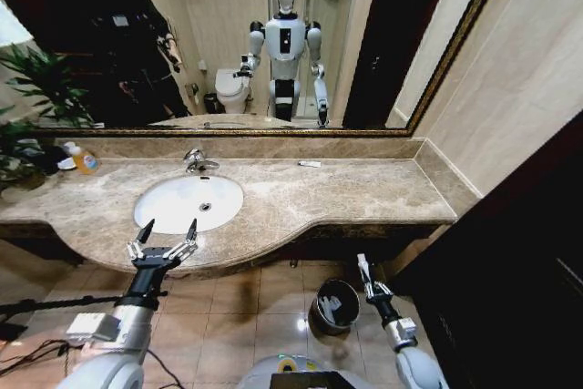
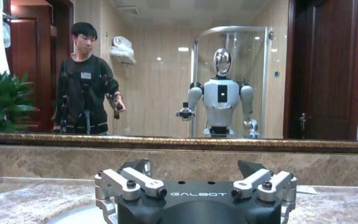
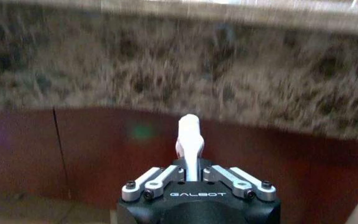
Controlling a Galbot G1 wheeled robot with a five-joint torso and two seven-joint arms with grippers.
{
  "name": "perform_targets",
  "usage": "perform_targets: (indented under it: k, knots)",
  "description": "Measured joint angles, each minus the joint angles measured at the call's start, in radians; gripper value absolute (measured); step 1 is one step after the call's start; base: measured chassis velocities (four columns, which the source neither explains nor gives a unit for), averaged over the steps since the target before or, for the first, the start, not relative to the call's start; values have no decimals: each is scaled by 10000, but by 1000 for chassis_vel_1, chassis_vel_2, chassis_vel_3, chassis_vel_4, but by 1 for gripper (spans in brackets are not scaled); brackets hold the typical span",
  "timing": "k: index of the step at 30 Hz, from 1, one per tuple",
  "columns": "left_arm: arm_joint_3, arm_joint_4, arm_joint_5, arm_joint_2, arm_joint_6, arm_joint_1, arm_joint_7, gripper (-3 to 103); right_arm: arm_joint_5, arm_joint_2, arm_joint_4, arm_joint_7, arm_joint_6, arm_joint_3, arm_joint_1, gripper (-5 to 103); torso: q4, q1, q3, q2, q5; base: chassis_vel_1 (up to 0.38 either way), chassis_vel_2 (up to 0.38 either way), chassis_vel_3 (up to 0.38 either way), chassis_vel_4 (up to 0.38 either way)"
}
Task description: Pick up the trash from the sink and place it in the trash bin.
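Note:
The white oval sink (image 1: 173,209) lies in the marble counter, and I see no trash inside it. My left gripper (image 1: 164,235) hovers open over the counter's front edge just before the basin, its fingers (image 2: 136,166) spread wide with nothing between them. Below counter height on the right, my right gripper (image 1: 368,283) is shut on a small white piece of trash (image 1: 361,263) that sticks out past its fingertips. The right wrist view shows that gripper (image 3: 190,169) pinching the white piece (image 3: 189,133) in front of the counter's marble face. The black trash bin (image 1: 348,314) stands on the floor just left of that gripper, with pale items inside.
An orange soap bottle (image 1: 85,161) and a potted plant (image 1: 27,107) stand at the counter's left end. The chrome faucet (image 1: 194,160) sits behind the basin. A small flat white item (image 1: 310,164) lies by the mirror. A dark cabinet (image 1: 510,252) closes the right side. Cables (image 1: 36,353) trail on the floor.

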Motion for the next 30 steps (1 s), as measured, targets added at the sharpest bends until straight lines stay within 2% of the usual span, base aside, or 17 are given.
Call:
perform_targets:
  k: [7,12,16,23,30]
  knots:
    - [0,0,0,0,0,0,0,100,25,-79,-1914,145,360,-471,848,11,1,0,0,-1,-1,0,0,0,0]
    - [0,0,0,0,0,0,0,100,-22,-47,-2658,146,572,-546,1133,11,0,0,0,-2,0,0,0,0,0]
    - [0,0,0,0,0,0,0,100,-234,71,-4000,140,1026,-646,1679,11,0,0,0,-2,-1,0,0,0,0]
    - [0,0,0,0,0,0,0,100,-604,303,-5109,95,1489,-743,2257,11,1,0,0,-2,-2,0,0,0,0]
    - [0,0,0,-1,0,0,0,100,-813,597,-5630,25,1552,-789,2650,11,1,0,0,-2,1,0,0,0,0]
